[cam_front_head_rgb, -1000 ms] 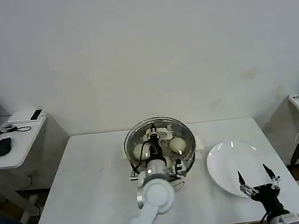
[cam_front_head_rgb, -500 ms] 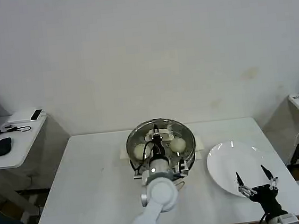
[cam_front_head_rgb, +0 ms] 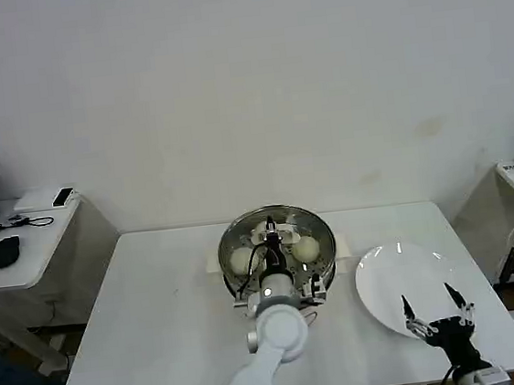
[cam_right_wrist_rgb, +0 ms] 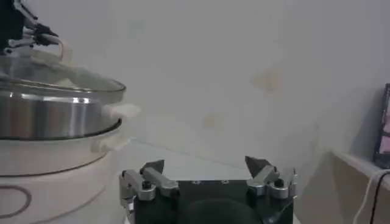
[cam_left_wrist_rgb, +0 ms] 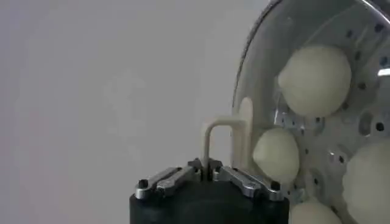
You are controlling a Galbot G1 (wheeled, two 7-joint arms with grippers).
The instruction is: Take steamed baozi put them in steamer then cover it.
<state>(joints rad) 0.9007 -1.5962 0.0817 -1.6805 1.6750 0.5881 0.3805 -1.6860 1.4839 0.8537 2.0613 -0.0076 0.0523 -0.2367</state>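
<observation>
While the left gripper point(cam_front_head_rgb: 271, 230) stays pinched on the cover's point(cam_front_head_rgb: 276, 239) handle at frame centre, the cover has settled lower onto the steamer point(cam_right_wrist_rgb: 52, 119) since a second ago, baozi point(cam_left_wrist_rgb: 314, 80) inside, so only letting go seems left. At lower right the right gripper point(cam_front_head_rgb: 436, 312) holds still, fingers spread, over the plate point(cam_front_head_rgb: 390, 275). A white table point(cam_front_head_rgb: 160, 322) meets a bare wall, with a side desk at left.

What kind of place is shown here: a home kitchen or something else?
Probably a lab or office test room, not a kitchen: a plain white table against a bare wall, and a side desk with a black computer mouse.
</observation>
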